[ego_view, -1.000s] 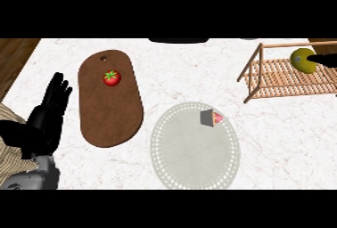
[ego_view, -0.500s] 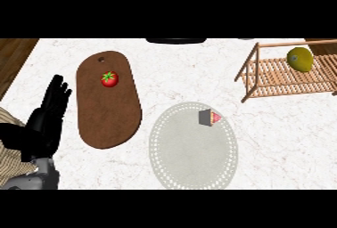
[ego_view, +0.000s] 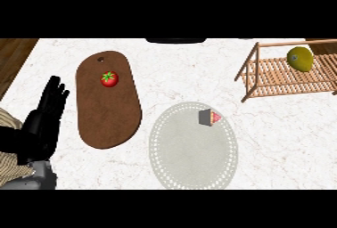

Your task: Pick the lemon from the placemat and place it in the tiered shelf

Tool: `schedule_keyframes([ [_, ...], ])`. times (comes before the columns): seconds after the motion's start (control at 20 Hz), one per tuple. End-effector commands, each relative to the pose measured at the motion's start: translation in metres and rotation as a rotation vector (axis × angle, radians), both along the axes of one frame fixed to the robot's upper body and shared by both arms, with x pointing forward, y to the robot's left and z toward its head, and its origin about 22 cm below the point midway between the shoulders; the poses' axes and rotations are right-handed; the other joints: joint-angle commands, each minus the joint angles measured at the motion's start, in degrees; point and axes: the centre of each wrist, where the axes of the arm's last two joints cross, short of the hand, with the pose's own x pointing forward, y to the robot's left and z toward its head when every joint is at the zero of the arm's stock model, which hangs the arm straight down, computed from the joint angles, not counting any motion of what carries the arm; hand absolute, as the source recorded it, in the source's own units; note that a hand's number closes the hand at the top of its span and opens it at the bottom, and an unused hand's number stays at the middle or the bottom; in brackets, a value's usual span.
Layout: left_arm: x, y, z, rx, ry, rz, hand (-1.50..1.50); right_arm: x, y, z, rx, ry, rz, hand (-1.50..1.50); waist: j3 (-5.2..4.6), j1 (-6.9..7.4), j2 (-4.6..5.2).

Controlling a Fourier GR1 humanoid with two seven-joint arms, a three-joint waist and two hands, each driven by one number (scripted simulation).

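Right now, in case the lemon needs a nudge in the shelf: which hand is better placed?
Probably the right: the lemon lies in the shelf at far right. The left hand rests open at far left, beyond board and placemat. The right hand is out of view.

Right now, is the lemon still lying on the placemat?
No, the lemon sits on the wooden shelf at upper right, while the round placemat holds only a small grey and red object.
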Motion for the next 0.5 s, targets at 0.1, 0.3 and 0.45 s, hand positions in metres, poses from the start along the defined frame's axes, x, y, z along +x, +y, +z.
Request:
schedule_keyframes([
  [0.1, 0.003, 0.016, 0.001, 0.005, 0.004, -0.006, 0.0, -0.063, -0.04, -0.01, 0.01, -0.038, 0.021, -1.5, 0.08, 0.03, 0.16],
  [0.3, 0.014, -0.002, -0.003, 0.007, -0.007, -0.007, 0.0, -0.077, -0.048, -0.008, 0.015, -0.015, 0.041, -1.5, 0.14, 0.48, 0.4],
  [0.45, 0.008, 0.001, -0.017, -0.003, -0.003, -0.011, 0.0, -0.09, -0.056, 0.014, 0.009, -0.036, 0.044, -1.5, 0.12, 0.73, 0.4],
])
